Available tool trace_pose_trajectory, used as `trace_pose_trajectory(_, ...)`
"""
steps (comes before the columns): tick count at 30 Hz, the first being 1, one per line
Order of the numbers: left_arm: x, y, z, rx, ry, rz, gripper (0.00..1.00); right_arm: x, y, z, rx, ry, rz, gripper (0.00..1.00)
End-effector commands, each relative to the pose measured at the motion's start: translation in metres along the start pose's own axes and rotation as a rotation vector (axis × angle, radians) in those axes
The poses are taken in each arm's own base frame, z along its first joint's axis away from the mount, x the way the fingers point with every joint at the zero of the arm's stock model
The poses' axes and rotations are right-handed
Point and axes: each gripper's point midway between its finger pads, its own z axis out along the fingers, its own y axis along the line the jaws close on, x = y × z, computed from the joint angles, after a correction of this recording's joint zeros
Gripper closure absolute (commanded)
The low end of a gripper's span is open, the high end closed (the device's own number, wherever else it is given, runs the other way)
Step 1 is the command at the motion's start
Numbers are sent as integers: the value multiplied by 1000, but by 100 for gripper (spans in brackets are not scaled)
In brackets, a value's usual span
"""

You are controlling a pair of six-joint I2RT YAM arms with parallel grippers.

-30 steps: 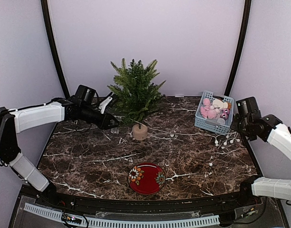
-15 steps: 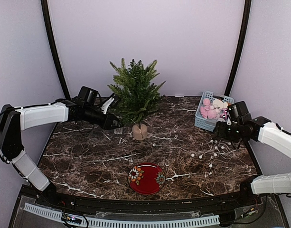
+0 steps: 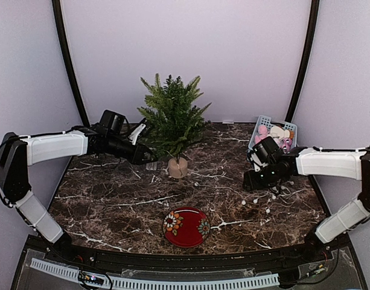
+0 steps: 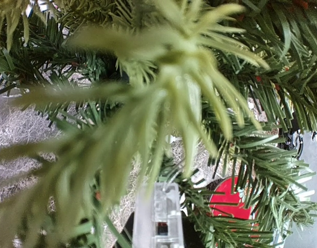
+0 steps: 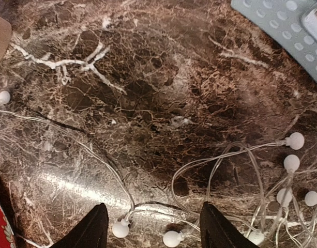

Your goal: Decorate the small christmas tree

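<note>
Plainly the step in hand was picking up the light string [image 5: 295, 140], which lay loose on the worktop [image 3: 112, 199] to the right of the small christmas tree [image 3: 171, 121]. The tree stood on its stump toward the back, left of centre. The right gripper [image 5: 153, 230] hung low over the wire, jaws apart and empty, two bulbs lying between its tips. It would do best to close on a single strand rather than a bead, which would likely slip out. A gentle lift would then let the tangle near the basket [image 3: 260, 158] pay out. The left gripper [image 3: 142, 158] sat among the lower branches; whether its jaws held anything could not be told.
</note>
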Motion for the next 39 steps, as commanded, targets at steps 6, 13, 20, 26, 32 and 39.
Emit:
trace_pose_trajectory(6, 0, -1, -1, -9, -6, 20, 97, 12, 23, 20, 29, 63, 41, 44)
trace_pose_trajectory(13, 0, 0, -2, -19, -5, 21, 97, 34, 21, 24, 79, 98, 90, 49)
trace_pose_trajectory(20, 0, 1, -1, -22, -3, 20, 97, 42, 32, 31, 52, 123, 96, 61)
trace_pose_trajectory(26, -2, 1, -4, -33, -9, 27, 97, 54, 29, 34, 94, 140, 115, 64)
trace_pose_trajectory(32, -2, 2, -4, -37, -6, 31, 97, 60, 20, 37, 139, 146, 152, 67)
trace_pose_trajectory(39, -1, 3, -5, -51, -3, 18, 95, 63, 17, 38, 154, 134, 187, 97)
